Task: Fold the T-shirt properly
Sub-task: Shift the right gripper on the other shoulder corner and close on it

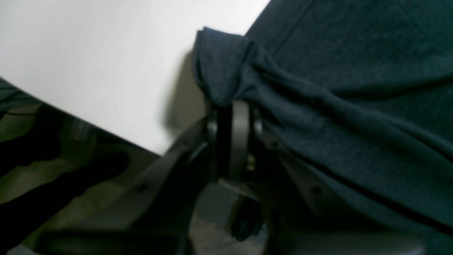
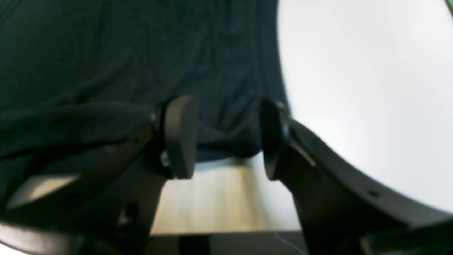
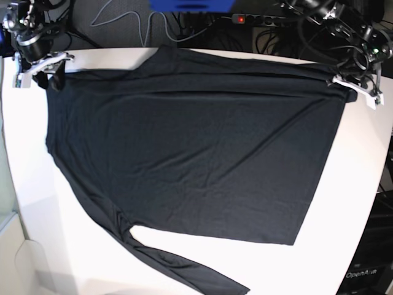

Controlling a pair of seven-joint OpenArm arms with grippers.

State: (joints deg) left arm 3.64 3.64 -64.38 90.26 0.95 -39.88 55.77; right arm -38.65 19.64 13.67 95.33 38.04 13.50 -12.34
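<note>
The black T-shirt (image 3: 196, 153) lies spread flat on the white table (image 3: 362, 203), one long sleeve (image 3: 184, 270) trailing toward the front edge. At the far right corner, my left gripper (image 3: 353, 89) is shut on a bunched fold of the T-shirt (image 1: 354, 71). In the left wrist view the gripper (image 1: 233, 106) has its pads pressed together under the cloth. At the far left corner, my right gripper (image 3: 46, 67) stands open. Its pads (image 2: 180, 136) are apart, with the T-shirt (image 2: 106, 53) edge lying slack between them.
Cables and a power strip (image 3: 252, 18) run behind the table's far edge. A dark cabinet (image 3: 368, 264) stands off the table's front right. The table's rounded edge passes close to both grippers.
</note>
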